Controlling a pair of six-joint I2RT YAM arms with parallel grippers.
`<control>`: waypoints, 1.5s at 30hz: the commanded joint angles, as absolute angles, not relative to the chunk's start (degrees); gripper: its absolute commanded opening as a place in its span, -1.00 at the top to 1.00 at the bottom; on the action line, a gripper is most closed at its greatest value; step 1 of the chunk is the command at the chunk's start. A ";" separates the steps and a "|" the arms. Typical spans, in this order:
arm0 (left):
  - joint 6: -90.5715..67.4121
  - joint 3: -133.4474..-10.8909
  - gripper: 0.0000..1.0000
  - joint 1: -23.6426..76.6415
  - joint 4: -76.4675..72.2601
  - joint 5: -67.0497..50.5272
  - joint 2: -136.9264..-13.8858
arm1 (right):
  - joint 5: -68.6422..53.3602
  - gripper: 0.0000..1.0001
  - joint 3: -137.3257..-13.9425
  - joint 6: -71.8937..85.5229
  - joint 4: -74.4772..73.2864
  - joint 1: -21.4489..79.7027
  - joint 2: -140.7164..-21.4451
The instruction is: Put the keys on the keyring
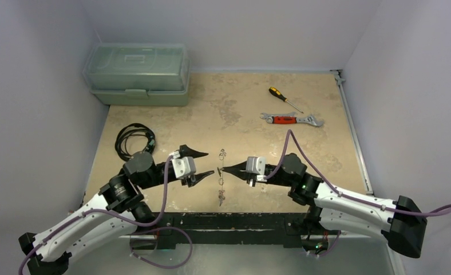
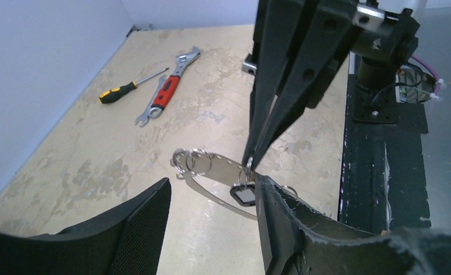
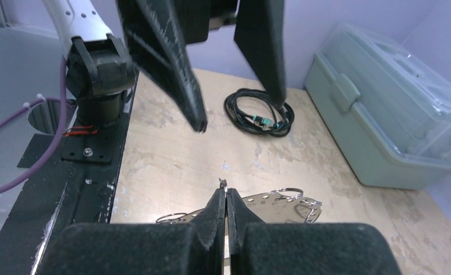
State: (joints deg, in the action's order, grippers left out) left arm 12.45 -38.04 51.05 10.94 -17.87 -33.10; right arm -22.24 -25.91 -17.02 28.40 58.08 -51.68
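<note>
The keyring [image 2: 223, 165], a flat silvery loop with a row of holes, lies between the two grippers [image 1: 221, 180]. Small silver rings [image 2: 190, 161] bunch at its far end. A key with a black tag [image 2: 245, 195] hangs by its small ring from the tips of my right gripper [image 2: 250, 164], which is shut on that ring right at the loop's strip [image 3: 226, 195]. My left gripper [image 2: 213, 186] stands open, both fingers just short of the loop, touching nothing I can see. From above, the left gripper [image 1: 210, 164] and the right gripper [image 1: 220, 169] face each other tip to tip.
A red-handled wrench [image 1: 292, 120] and a yellow-and-black screwdriver [image 1: 284, 98] lie at the back right. A pale green toolbox [image 1: 137, 73] stands at the back left, with a coiled black cable [image 1: 133, 140] in front of it. White walls close in both sides.
</note>
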 commanded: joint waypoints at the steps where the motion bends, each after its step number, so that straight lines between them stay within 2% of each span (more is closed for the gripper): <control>1: 12.18 -32.14 -0.07 50.65 1.04 -23.98 -30.15 | -23.46 1.00 -25.14 -15.42 36.03 58.18 -48.64; 4: 12.68 -30.10 -0.02 50.64 -2.85 -25.09 -29.62 | -23.79 1.00 -24.40 -14.80 37.30 58.18 -47.68; 7: 13.39 -29.37 0.30 50.63 -4.29 -25.84 -30.06 | -24.23 1.00 -24.10 -14.55 37.95 58.18 -47.38; 8: 13.35 -29.20 0.35 50.64 -4.71 -26.09 -30.39 | -24.40 1.00 -23.94 -14.36 38.35 58.18 -47.37; 14: 14.20 -28.78 0.47 50.68 -5.39 -28.94 -32.05 | -24.64 1.00 -23.62 -13.77 39.32 58.18 -47.66; 28: 15.84 -29.18 0.49 50.64 -4.68 -30.65 -35.20 | -24.87 1.00 -23.47 -13.29 39.99 58.18 -48.13; 34: 16.68 -29.78 0.63 50.64 -3.77 -30.40 -35.41 | -24.91 1.00 -23.42 -13.05 39.80 58.19 -47.46; 41: 16.72 -30.42 1.00 50.68 -3.34 -30.16 -36.06 | -25.14 1.00 -23.64 -12.99 39.34 58.18 -47.62; 45: 16.79 -30.65 1.00 50.67 -3.04 -30.29 -36.43 | -25.21 1.00 -23.64 -12.92 39.46 58.18 -47.46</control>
State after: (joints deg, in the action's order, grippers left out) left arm 15.90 -29.12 51.00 -2.42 -29.23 -36.14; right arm -24.21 -23.11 -13.50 35.57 58.08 -48.66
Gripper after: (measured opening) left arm 0.005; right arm 0.005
